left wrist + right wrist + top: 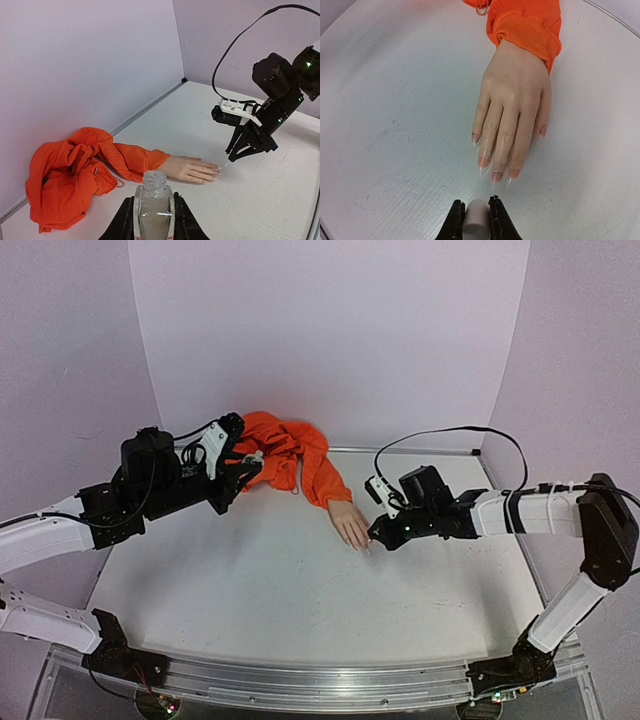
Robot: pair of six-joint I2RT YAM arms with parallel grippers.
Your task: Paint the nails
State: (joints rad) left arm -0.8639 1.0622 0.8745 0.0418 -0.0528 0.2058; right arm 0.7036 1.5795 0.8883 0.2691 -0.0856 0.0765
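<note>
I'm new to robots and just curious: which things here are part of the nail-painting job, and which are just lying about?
In the job: nails, mannequin hand, bottle in left gripper, pale cap-like piece in right gripper.
Lying about: crumpled orange cloth.

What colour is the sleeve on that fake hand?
Sleeve: bright orange, clearest in the right wrist view.

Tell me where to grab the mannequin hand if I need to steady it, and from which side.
Take it at the wrist, across the ribbed orange cuff, coming down from above and straddling its width. The mannequin hand lies palm down, flat on the table, so the fingers likely give no edge, and the nails should stay clear.
</note>
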